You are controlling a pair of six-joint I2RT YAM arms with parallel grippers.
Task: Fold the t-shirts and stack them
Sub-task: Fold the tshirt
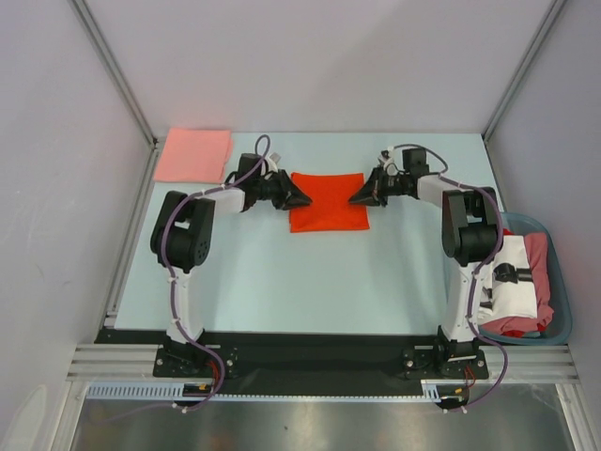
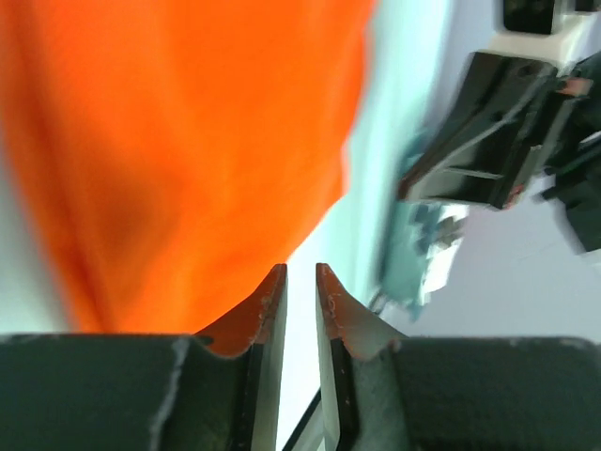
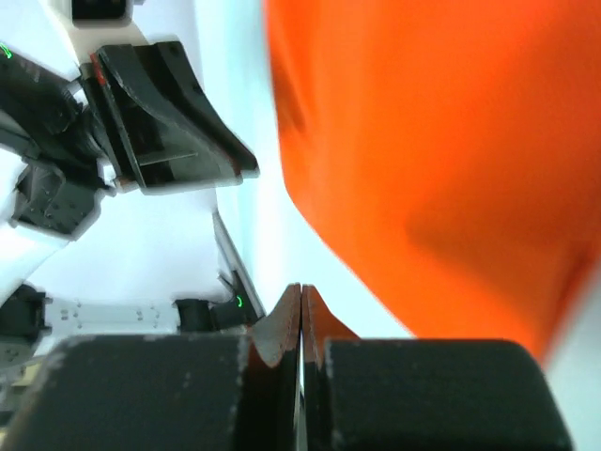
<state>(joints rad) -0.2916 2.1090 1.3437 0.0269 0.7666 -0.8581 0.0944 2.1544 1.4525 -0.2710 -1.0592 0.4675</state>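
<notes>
Pale desk (image 1: 282, 282) stood within white walls (image 1: 329, 66). The folded orange-red t-shirt (image 1: 328, 209) lay at centre rear and the salmon-pink t-shirt (image 1: 192, 155) in the far-left corner. The left gripper (image 1: 307, 199) was narrowly parted and empty at the orange-red shirt's left edge. The right gripper (image 1: 352, 198) was closed and empty at its right edge.

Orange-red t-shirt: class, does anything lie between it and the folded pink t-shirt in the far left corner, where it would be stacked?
Yes: the left arm lies across that path, its left gripper at the orange-red t-shirt, left edge. Nothing else shows on the table before the pink t-shirt.
</notes>
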